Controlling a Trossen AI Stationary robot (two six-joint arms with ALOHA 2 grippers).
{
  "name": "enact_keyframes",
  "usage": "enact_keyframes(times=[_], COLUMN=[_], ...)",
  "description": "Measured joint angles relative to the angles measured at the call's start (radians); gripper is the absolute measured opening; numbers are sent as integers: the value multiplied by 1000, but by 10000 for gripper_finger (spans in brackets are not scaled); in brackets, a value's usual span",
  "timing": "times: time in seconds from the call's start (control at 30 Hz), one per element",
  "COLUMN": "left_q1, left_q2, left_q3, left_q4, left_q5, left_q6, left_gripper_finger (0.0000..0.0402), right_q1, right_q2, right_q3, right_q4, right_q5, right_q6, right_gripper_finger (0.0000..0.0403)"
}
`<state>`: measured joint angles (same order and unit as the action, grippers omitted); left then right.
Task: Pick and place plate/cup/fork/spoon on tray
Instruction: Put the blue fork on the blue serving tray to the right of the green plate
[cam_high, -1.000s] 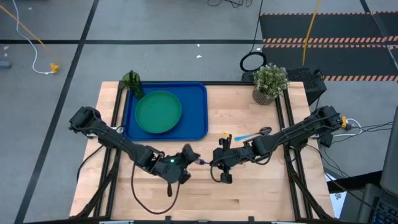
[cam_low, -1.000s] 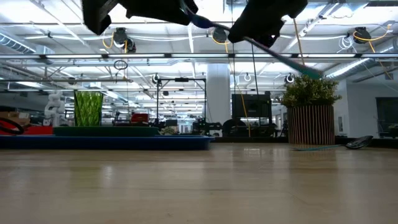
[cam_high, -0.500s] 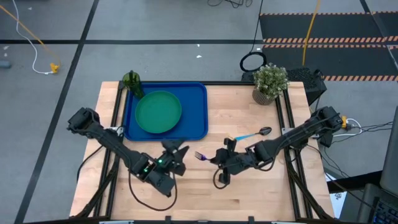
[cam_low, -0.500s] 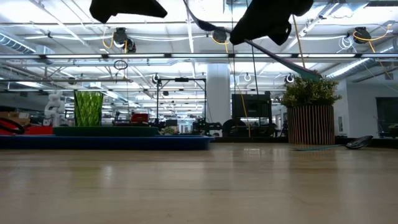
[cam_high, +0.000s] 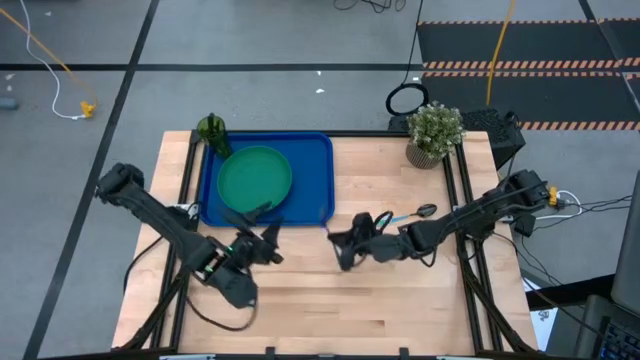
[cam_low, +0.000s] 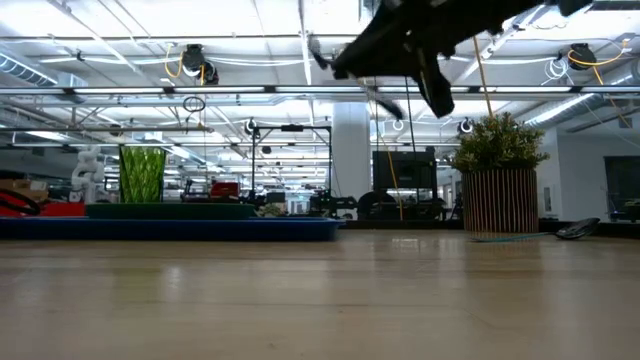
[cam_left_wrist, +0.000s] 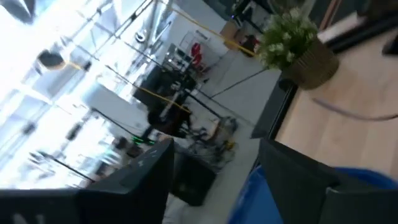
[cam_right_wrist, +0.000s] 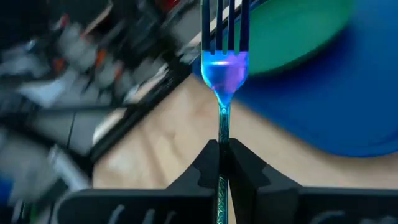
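The green plate (cam_high: 255, 180) lies in the blue tray (cam_high: 312, 150) at the table's far left. The dark-green cup (cam_high: 212, 130) stands at the tray's far left corner. The spoon (cam_high: 415, 213) lies on the wood right of the tray. My right gripper (cam_high: 344, 243) hovers just off the tray's near right corner, shut on the fork (cam_right_wrist: 224, 68); the fork's tines point toward the tray and plate. My left gripper (cam_high: 262, 230) hangs open near the tray's near edge, with nothing between its fingers (cam_left_wrist: 143, 180). My right gripper pinches the fork's handle (cam_right_wrist: 222, 127) between its two fingers, a short way behind the head. The fork runs along the fingers and sticks out ahead of them, roughly level. It is lifted clear of the table.
A potted plant (cam_high: 434, 132) stands at the far right of the table. Bare wood lies along the near side. Dark rails (cam_high: 470, 270) run along the table's left and right edges.
My left gripper has opened and let go of the fork, then drawn back toward the table's left edge, rising and rolling over. My right gripper, still shut on the fork, has rolled and swung it toward the tray's near right corner.
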<state>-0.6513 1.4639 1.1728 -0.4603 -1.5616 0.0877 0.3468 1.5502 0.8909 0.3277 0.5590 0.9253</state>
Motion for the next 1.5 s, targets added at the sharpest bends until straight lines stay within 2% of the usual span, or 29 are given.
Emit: enact_keyframes(times=[0.13, 0.3, 0.43, 0.57, 0.67, 0.9, 1.0, 1.5], left_q1=[2, 16, 14, 8, 7, 6, -6, -18], left_q2=[-92, -170, -205, -211, -209, -209, -209, -209], left_q3=[0, 0, 0, 0, 0, 0, 0, 0], left_q4=[-142, -310, -378, -419, -421, -432, -437, -429], left_q5=[62, 110, 164, 191, 192, 200, 207, 200], left_q6=[-201, -411, -533, -570, -572, -574, -573, -573], left_gripper_finger=[207, 182, 170, 161, 157, 157, 157, 156], right_q1=[-50, -146, -220, -282, -315, -385, -419, -511], right_q2=[20, 52, 87, 145, 205, 344, 382, 550], right_q3=[0, 0, 1, 28, 123, 504, 598, 634], right_q4=[45, 159, 232, 241, 169, -296, -397, -344], right_q5=[51, 10, -39, -56, -98, -144, -143, -146], right_q6=[52, 65, 72, 118, 135, 106, 103, 214], right_gripper_finger=[3, 2, 2, 2, 2, 2, 2, 2])
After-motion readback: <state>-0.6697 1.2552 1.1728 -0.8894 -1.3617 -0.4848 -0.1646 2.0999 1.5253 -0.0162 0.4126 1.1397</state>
